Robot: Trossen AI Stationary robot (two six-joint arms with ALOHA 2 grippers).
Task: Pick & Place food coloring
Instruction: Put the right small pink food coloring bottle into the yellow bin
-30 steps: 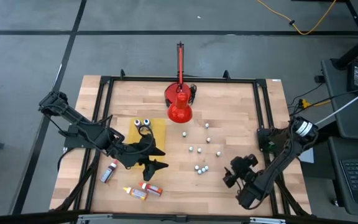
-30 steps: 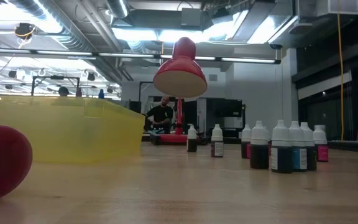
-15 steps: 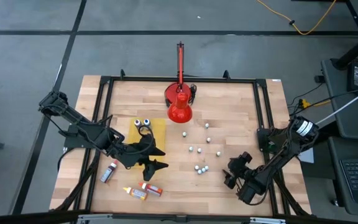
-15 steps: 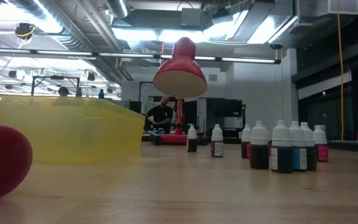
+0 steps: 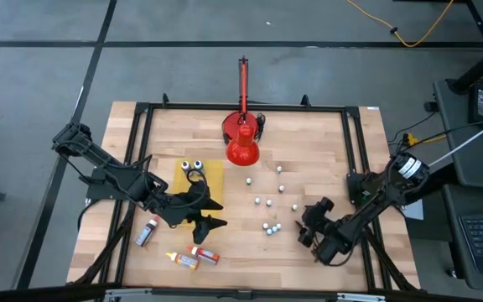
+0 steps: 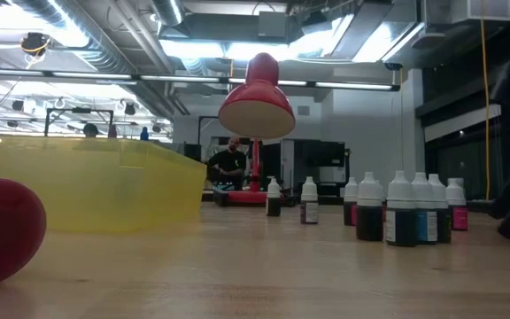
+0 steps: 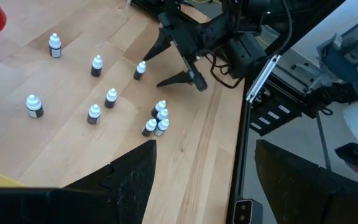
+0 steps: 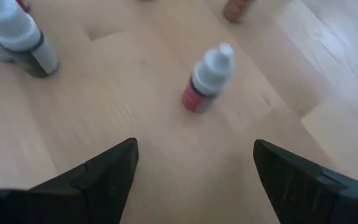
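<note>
Wooden counter [image 5: 309,151] is seen from above; over the last second the right claw [image 5: 307,225] has been carried leftward, fingers apart, to just beside the upright food coloring bottles [image 5: 271,227], so a grasp is judged imminent. Left claw [image 5: 210,213] waits open near the yellow bin [image 5: 212,172]. Bottle colours are hard to make out
</note>
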